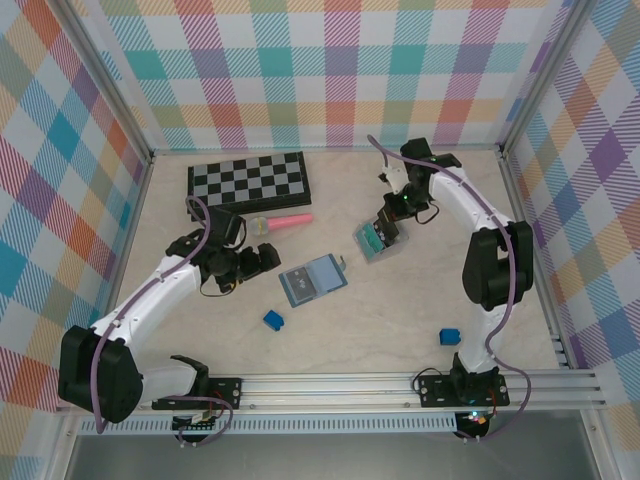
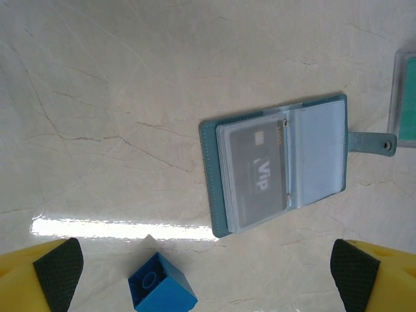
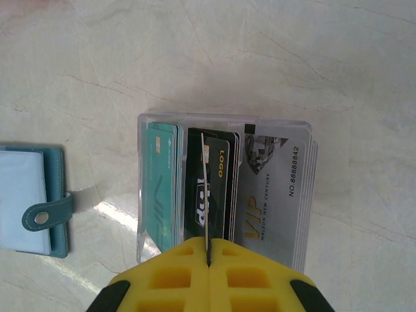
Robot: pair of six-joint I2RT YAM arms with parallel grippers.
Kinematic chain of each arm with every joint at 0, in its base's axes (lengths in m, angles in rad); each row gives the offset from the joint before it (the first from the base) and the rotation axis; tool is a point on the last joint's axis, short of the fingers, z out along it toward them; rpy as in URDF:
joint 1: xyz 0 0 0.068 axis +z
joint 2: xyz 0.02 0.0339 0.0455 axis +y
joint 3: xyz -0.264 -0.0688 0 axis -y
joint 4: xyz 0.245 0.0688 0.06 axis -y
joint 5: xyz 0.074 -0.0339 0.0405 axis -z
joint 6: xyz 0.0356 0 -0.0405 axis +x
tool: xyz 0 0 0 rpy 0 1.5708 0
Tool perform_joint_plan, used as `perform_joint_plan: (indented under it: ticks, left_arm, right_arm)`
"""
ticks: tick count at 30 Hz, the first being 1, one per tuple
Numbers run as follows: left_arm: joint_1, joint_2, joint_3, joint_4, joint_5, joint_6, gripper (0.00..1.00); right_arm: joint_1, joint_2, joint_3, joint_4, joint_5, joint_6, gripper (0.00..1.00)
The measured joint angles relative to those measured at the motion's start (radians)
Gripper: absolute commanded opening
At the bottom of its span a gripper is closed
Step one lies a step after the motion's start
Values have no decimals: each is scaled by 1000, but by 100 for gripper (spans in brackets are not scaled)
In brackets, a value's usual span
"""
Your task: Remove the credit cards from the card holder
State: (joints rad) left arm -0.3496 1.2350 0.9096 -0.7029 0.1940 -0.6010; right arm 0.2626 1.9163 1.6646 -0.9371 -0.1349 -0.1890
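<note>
The card holder (image 1: 313,280), a flat slate-blue folding wallet of book form, lies open and face-up at mid-table, between the two arms. The pale marble-patterned table top (image 1: 400,330) is glossy, with a glare band in the left wrist view. Pastel checked walls (image 1: 330,70) close it in on three sides. A folded black-and-white chessboard (image 1: 248,180) lies at the far side, well apart from the holder.

The left gripper (image 1: 262,258), its fingers spread wide and empty, is the nearer one. The holder lies just to its right. In its wrist view the holder is ahead of the black pads (image 2: 58,273) and off toward the right. The holder's long axis runs roughly left to right, with the strap tab (image 2: 374,143) toward the clear plastic box (image 1: 378,240).

The right gripper (image 3: 208,273) hangs over that box, pinched together on a thin card (image 3: 205,188) held edge-on above the black stack. One grey VIP card (image 2: 260,175) sits in the holder's clear sleeve. A small blue block (image 2: 162,286) lies beside the likely approach line and might be nudged.
</note>
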Motion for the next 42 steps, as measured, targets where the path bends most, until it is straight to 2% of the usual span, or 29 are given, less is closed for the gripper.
perform_joint_plan:
  ticks: [11, 16, 24, 28, 33, 37, 42]
  left_arm:
    - [0, 6, -19, 6, 11, 0, 100]
    - [0, 12, -22, 7, 27, -1, 100]
    - [0, 21, -23, 34, 61, -21, 100]
    - [0, 33, -23, 62, 94, -45, 100]
    - [-5, 48, -37, 112, 135, -87, 99]
    - [-31, 74, -37, 154, 151, -124, 94]
    - [-87, 129, -37, 216, 156, -185, 85]
  right_arm:
    - [0, 34, 0, -8, -5, -11, 2]
    - [0, 61, 2, -11, -3, -8, 23]
    - [0, 31, 14, -11, -2, 34, 34]
    - [0, -72, -14, 2, -13, 113, 39]
    - [23, -251, -135, 42, -34, 248, 43]
    - [96, -329, -259, 87, -43, 364, 44]
    - [210, -332, -365, 142, -51, 486, 41]
